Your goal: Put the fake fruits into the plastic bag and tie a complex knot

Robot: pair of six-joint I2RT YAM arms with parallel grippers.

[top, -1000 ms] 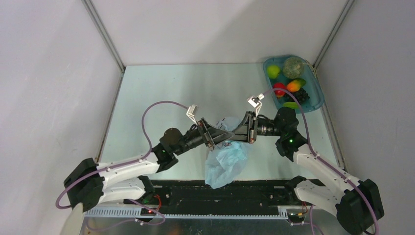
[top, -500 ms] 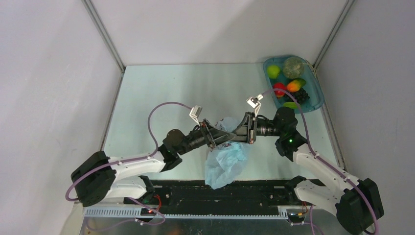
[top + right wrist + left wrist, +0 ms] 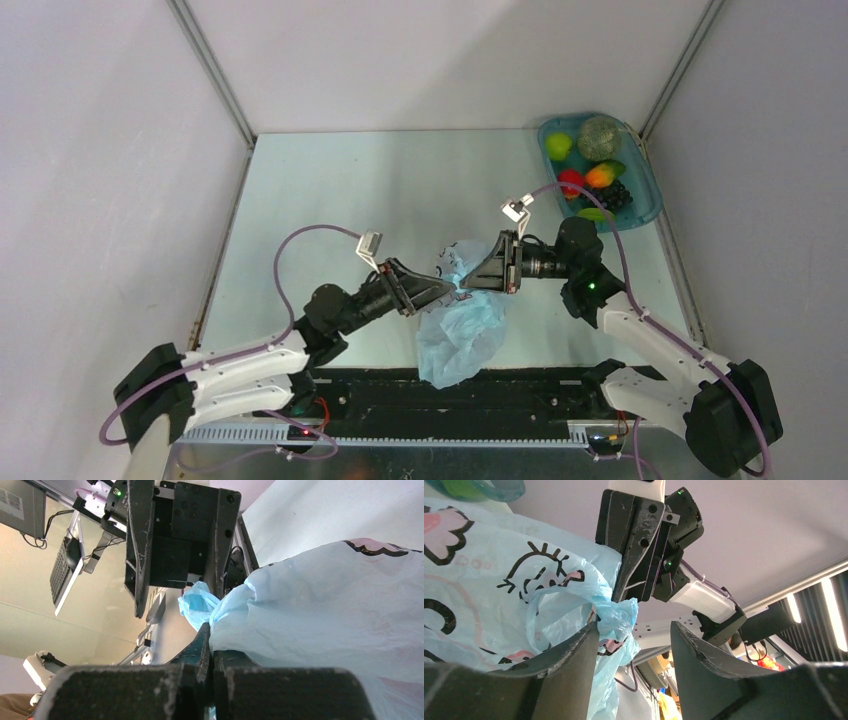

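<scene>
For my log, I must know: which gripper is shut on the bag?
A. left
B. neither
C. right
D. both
C: the right gripper pinches the bag between closed fingers, while the left gripper has its fingers apart.

The table [image 3: 330, 200] is viewed from high above, while the bag [image 3: 465, 325] is seen close-up from both wrists, which are aimed roughly level at each other.

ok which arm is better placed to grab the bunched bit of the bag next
Left, probably: the left fingers are open with the bunched film between them, touching one. The right fingers are shut on the plastic bag.
</scene>
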